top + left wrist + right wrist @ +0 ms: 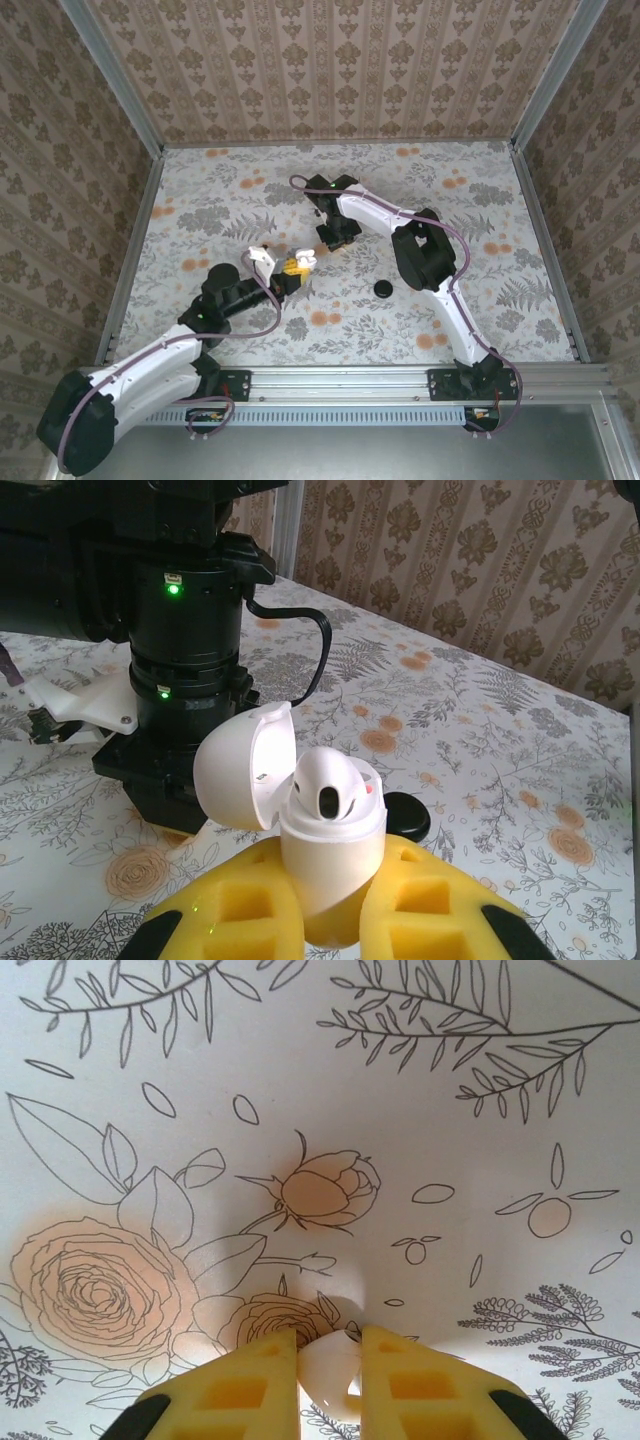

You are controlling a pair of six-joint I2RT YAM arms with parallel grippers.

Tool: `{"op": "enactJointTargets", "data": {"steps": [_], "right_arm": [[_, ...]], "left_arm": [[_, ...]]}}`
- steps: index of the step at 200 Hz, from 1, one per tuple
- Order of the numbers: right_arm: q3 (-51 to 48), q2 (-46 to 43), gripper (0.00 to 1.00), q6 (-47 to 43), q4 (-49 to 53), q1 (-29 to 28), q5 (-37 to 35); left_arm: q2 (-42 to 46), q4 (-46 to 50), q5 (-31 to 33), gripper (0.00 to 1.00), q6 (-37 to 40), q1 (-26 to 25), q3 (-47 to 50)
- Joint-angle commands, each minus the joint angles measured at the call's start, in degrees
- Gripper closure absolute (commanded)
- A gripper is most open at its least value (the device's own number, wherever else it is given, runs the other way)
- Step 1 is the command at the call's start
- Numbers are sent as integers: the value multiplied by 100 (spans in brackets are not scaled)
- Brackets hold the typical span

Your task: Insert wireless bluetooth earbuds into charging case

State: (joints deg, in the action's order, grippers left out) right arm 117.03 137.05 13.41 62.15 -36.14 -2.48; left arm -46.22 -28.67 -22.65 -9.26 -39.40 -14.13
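Left gripper [290,268] is reaching in from the near-left to mid-table, its yellow foam-padded fingers [240,905] clamped tight on the lower body of the small white plastic charging case [330,845], one pad on each side. Case is held upright, off the table, near its centre. Its rounded white hinged lid [240,775] is flipped open and leans back to the left in the left wrist view. One glossy white earbud [335,785] with a dark oval opening is seated in the case and pokes up above the rim; a bit of red shows just beside it inside the case. From overhead the case [303,259] is a small white blob at the left fingertips. Right gripper [320,250] comes down from the far side, its black wrist just behind and beside the open lid, very near the case; can't tell if they touch. In the right wrist view the right gripper [330,1345] has its yellow pads [250,1380] nearly together with a small white rounded piece [328,1370] filling the gap between them, so it reads as pinched on that piece. Piece is too blurred to say whether it is an earbud. Below it is the floral-printed white tablecloth [300,1080], roses and leaves. A flat black round disc [383,288] lies on the cloth to the right of the case, apart from both grippers; in the left wrist view the disc [410,818] sits just behind the case.
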Motion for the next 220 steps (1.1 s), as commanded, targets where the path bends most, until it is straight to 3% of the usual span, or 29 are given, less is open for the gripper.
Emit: {"op": "enactJointTargets", "data": {"steps": [1, 60, 107, 151, 220], "right_arm": [[-100, -292, 85, 68, 387, 34, 219], [-552, -1170, 85, 433, -50, 45, 512], [-1593, -2572, 85, 856, -1060, 37, 783], [-2910, -4228, 88, 1406, -2350, 34, 1047], [-4139, -5885, 88, 2053, -4008, 29, 1793]], "left_arm": [[123, 43, 67, 100, 4, -41, -159], [158, 205, 13, 100, -15, -71, -327], [225, -24, -28, 100, 58, -160, -363], [263, -479, -10, 100, 571, -299, -393], [37, -1165, -42, 100, 1495, -474, -790]]}}
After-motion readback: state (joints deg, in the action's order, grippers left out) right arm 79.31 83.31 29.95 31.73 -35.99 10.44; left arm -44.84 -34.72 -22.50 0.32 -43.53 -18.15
